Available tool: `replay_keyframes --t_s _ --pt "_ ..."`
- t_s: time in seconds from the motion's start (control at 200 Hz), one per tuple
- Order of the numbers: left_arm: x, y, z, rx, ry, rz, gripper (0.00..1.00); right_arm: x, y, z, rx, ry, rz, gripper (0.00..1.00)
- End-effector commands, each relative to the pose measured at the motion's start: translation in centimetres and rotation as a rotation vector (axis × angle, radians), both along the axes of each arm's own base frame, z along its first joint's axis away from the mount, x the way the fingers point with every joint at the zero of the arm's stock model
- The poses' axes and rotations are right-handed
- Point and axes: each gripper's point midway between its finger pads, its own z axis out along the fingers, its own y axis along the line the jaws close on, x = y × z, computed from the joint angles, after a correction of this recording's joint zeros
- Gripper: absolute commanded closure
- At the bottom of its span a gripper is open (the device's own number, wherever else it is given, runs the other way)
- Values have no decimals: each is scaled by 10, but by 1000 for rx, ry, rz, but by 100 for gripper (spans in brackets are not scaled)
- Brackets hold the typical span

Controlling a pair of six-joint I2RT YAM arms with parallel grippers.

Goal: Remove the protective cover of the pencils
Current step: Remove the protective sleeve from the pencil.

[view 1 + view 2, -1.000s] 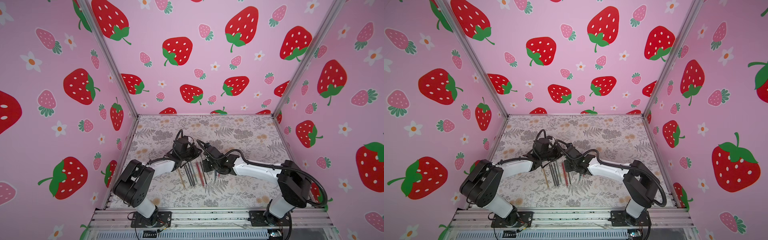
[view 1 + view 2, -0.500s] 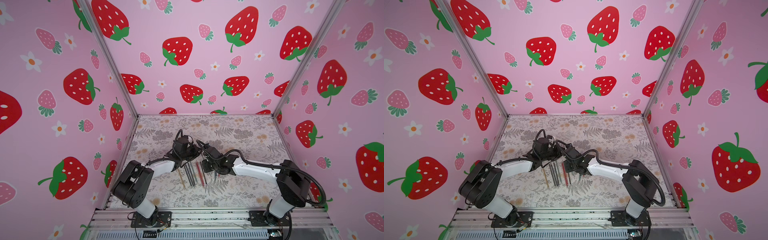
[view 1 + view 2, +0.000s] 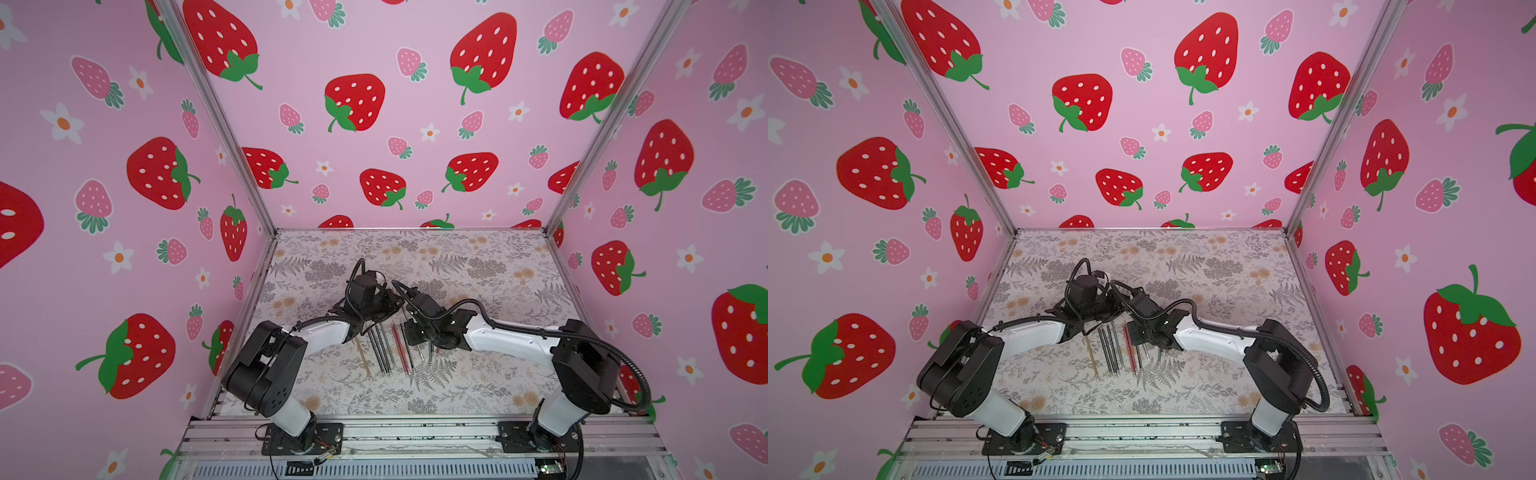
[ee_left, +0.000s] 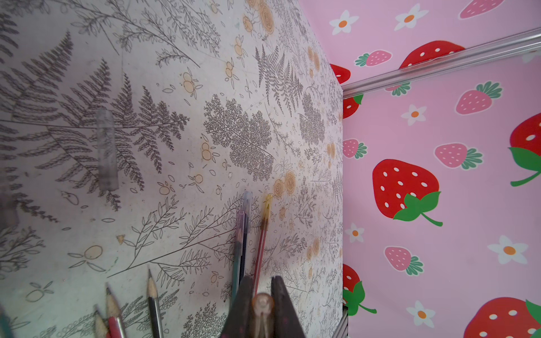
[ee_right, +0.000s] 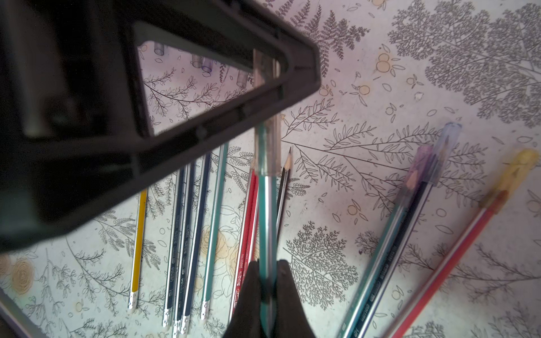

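The right jaws are clenched on a teal pencil [image 5: 267,222], and the left jaws grip the clear cover [image 5: 265,152] over its tip (cover not yet off). The other pencils [image 3: 381,351] lie in a row mid-bench [image 3: 478,266], three capped ones [image 5: 392,234] fanned beside, all well apart from the side walls [image 3: 665,291] and front rail [image 3: 415,432].

Glossy pencils [image 5: 187,228] wear clear plastic caps [image 5: 265,152] on a matt tabletop [image 5: 380,87].
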Motion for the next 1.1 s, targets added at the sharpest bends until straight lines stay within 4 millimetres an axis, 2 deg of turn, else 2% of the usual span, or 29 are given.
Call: replay_keyframes --t_s 0.0,0.27,0.39,0.625,0.825,1.091 --pt "16 0 31 -38 -53 42 100 -4 1 1 22 -1 7 100" --pt "44 25 29 -36 -32 149 100 -12 -10 -5 28 2 -13 100" --pt "56 27 32 -22 -37 164 100 -14 -13 -9 29 8 -19 100" --pt "71 33 22 -12 -17 206 100 -17 -11 -15 28 16 -16 100" --pt "82 39 21 18 -24 227 100 -17 -14 -17 29 17 -31 100" --pt "88 28 15 53 -14 167 100 -11 -28 -30 -46 32 -123 100"
